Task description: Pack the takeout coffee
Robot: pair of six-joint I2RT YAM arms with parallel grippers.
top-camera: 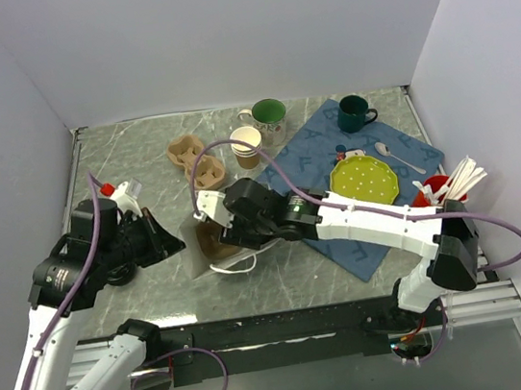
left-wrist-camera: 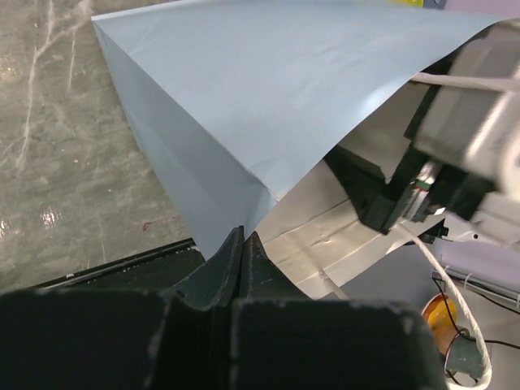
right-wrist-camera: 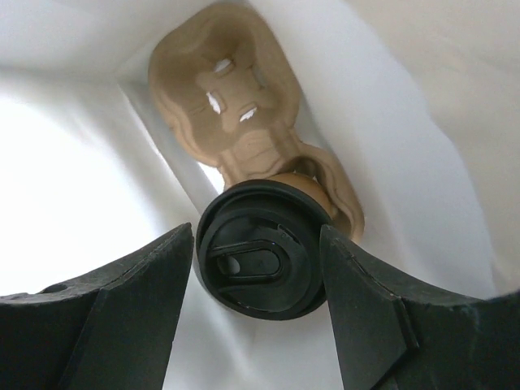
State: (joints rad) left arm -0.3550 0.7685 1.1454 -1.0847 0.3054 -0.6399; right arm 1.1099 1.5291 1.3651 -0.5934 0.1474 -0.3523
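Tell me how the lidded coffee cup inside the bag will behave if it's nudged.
The lidded coffee cup is round, so once tipped it would probably roll. It meets the pulp cup carrier, which may steady it on that side. The black lid looks smooth plastic, likely slippery between the fingers of the right gripper.

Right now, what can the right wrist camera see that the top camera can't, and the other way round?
Only the right wrist: the takeout coffee, black lid towards the camera, between the fingers of the right gripper. Only the top: the left gripper pinching the edge of the bag, a green mug, a dotted plate, stacked paper cups. Both: the bag and some of the brown carrier inside it.
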